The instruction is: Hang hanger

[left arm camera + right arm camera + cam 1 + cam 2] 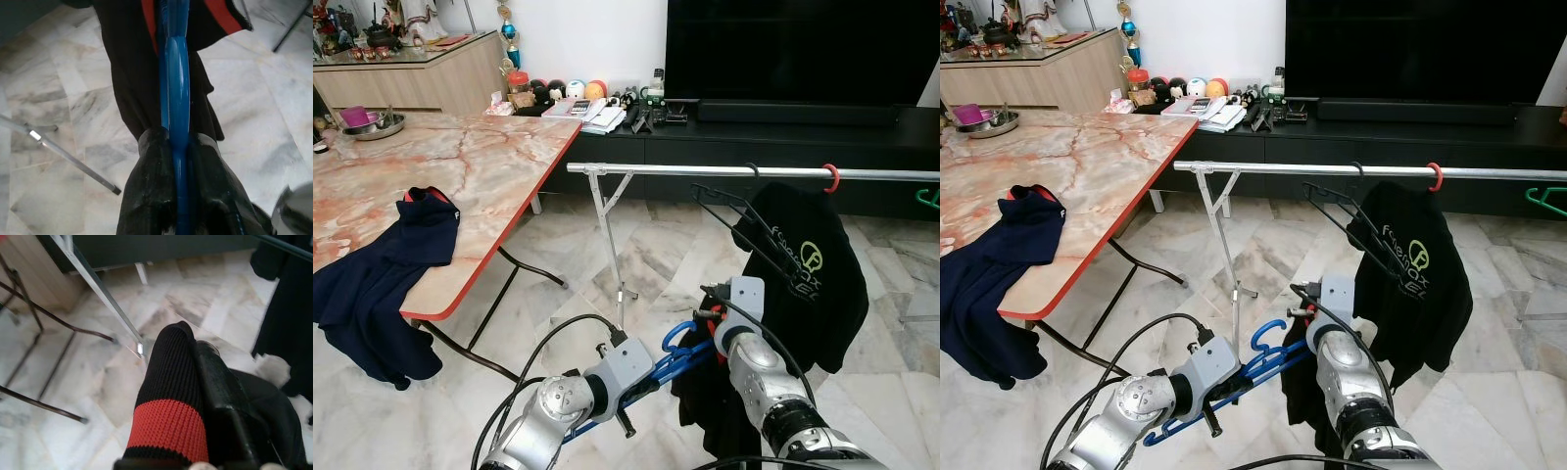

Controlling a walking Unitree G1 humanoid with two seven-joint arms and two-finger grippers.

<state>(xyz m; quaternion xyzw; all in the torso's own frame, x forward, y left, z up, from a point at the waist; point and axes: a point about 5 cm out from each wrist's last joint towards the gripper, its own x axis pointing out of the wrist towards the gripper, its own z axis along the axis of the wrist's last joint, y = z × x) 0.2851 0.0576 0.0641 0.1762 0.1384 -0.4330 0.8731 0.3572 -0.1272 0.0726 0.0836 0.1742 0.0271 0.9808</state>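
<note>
Gripped tight in the left gripper (pixel 177 161) is the blue hanger (pixel 680 345), held low below the rail (pixel 705 170). Black cloth (pixel 168 382) is pinched by the right gripper (pixel 195 396), so it stays on.

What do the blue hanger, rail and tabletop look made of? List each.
Blue hanger: glossy plastic, by its smooth highlights.
Rail: bare metal, silvery tube with a dull sheen.
Tabletop: marble-look, pink veining; real stone or laminate is unclear.

Blue hanger (pixel 1234 377) between both arms, below rail (pixel 1361 171) with black shirt (pixel 1415 279)
</note>
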